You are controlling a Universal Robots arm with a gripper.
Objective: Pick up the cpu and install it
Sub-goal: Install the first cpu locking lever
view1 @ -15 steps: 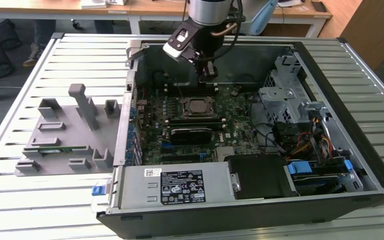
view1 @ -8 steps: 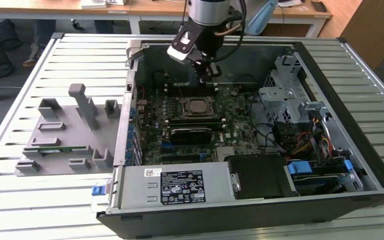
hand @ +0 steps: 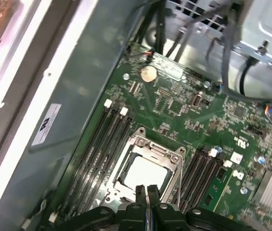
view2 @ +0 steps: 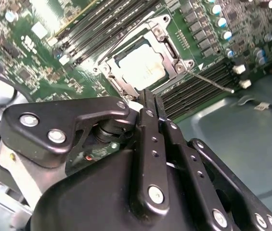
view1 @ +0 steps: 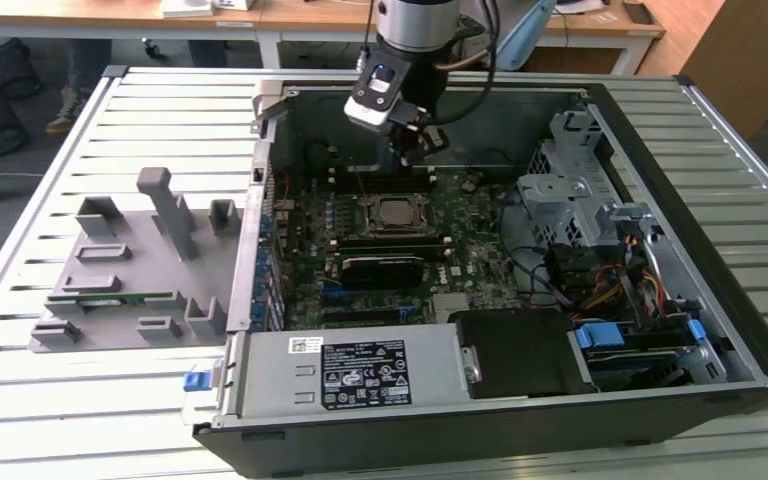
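Note:
The cpu lies flat in the socket frame on the green motherboard inside the open computer case; its silver-white top shows in both wrist views. The metal bracket frames it. My gripper hangs over the board just behind the socket, toward the case's back wall. Its black fingers are pressed together with nothing between them, seen in both wrist views, tips a little short of the cpu's edge.
Black memory slots run on both sides of the socket. A drive cage and cables fill the case's right, a power supply the front. On the slatted table, a grey fixture holds a green memory stick.

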